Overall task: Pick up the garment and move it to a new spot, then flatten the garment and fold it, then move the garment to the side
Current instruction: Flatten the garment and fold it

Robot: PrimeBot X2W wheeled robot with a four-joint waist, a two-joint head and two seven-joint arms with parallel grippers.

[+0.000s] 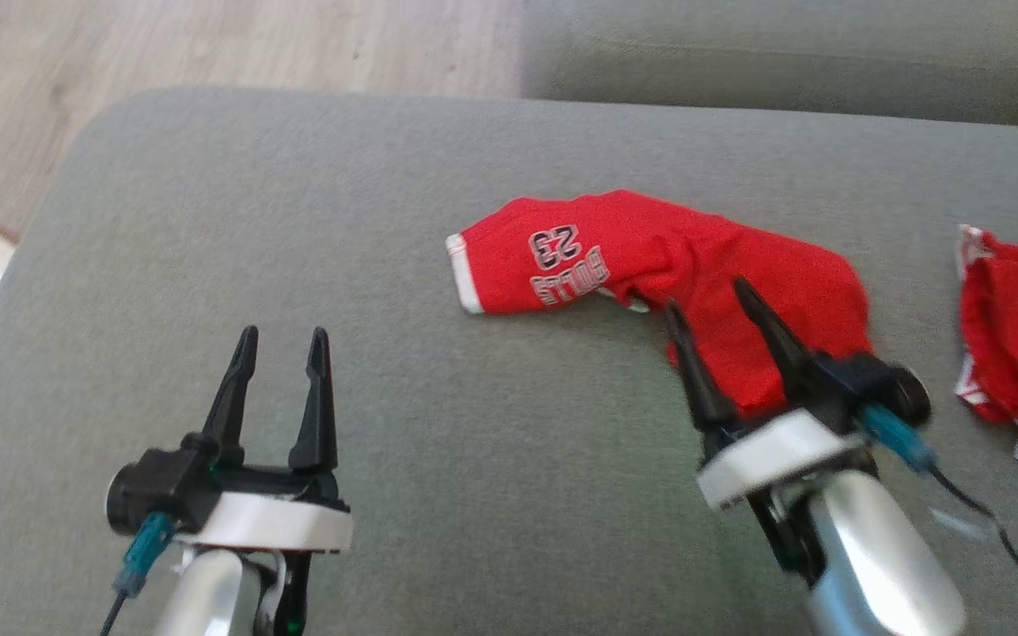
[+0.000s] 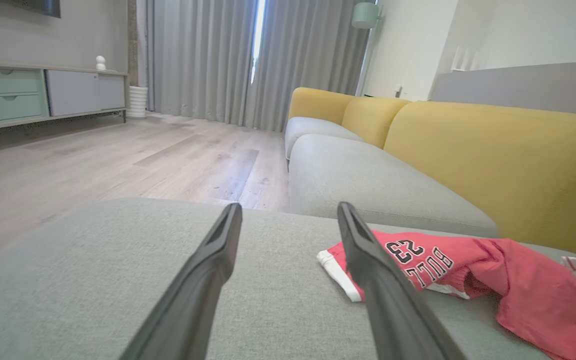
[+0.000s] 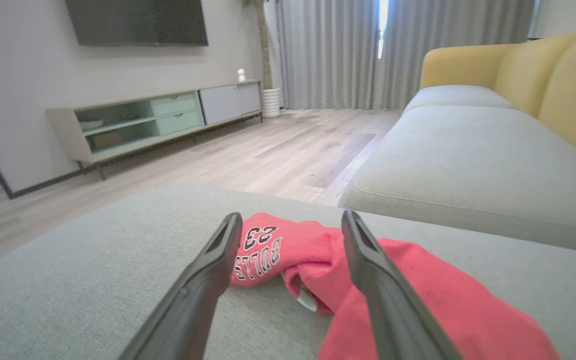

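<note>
Head view: the garment (image 1: pixel 641 252), a red jersey printed with 23, lies crumpled on the grey ottoman (image 1: pixel 297 221), right of centre. Its white-hemmed printed end points left and its bunched bulk lies to the right. The right hand (image 1: pixel 707 294) has its 2 fingers spread wide and holds nothing. Its tips are over the near right part of the cloth, though I cannot tell whether they touch it. I judge it is placed there to make the first pick at the thickest fold. The left hand (image 1: pixel 284 333) is just as wide open and empty, over bare fabric and well apart from the jersey, likely keeping clear until flattening needs it. A second red cloth (image 1: pixel 1017 327) with white trim lies at the right edge, near the jersey but apart from it, and a careless sweep could catch it. A dark cable (image 1: pixel 973 505) trails off the right wrist between the 2 cloths.

Left wrist view: the open fingers frame bare ottoman, and the jersey's printed end sits beside the right-hand finger. Behind are a grey sofa seat (image 2: pixel 368 175) with a yellow backrest (image 2: pixel 493 150), a wooden floor (image 2: pixel 118 155) and grey curtains (image 2: pixel 203 55). The ottoman's left half gives room for a new spot.

Right wrist view: the 2 fingers straddle the jersey's raised middle fold, the number showing between them, with nothing clamped. A low cabinet (image 3: pixel 168 115) and a dark screen (image 3: pixel 135 20) stand far off, out of the way
</note>
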